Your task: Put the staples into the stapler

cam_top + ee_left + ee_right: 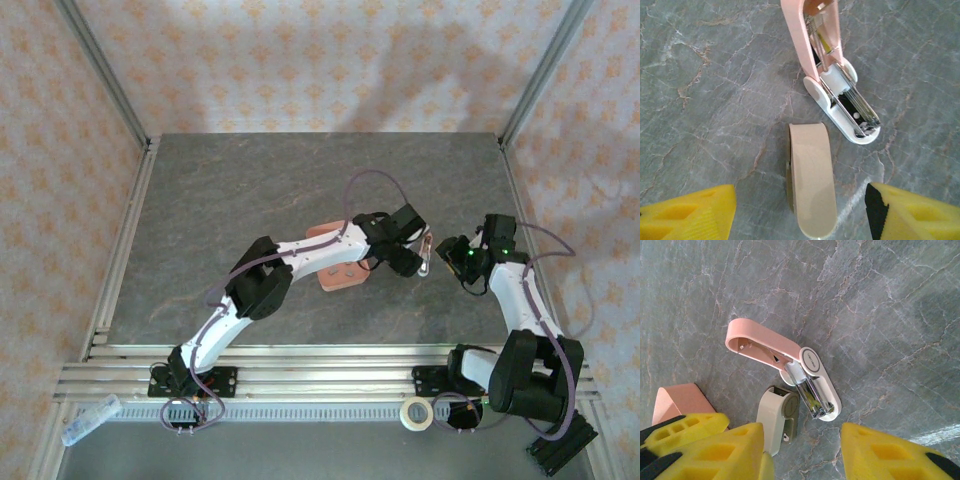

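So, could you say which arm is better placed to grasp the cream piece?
Probably the left gripper: the cream piece lies centred between its open fingers; the right gripper faces the stapler.

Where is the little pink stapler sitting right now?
In the top view the stapler lies opened on the grey table, right of centre and to the right of the pink tray. A cream piece lies just beside it.

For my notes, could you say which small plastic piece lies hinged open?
The pink-and-white stapler, its metal channel exposed; the cream piece beside it is not.
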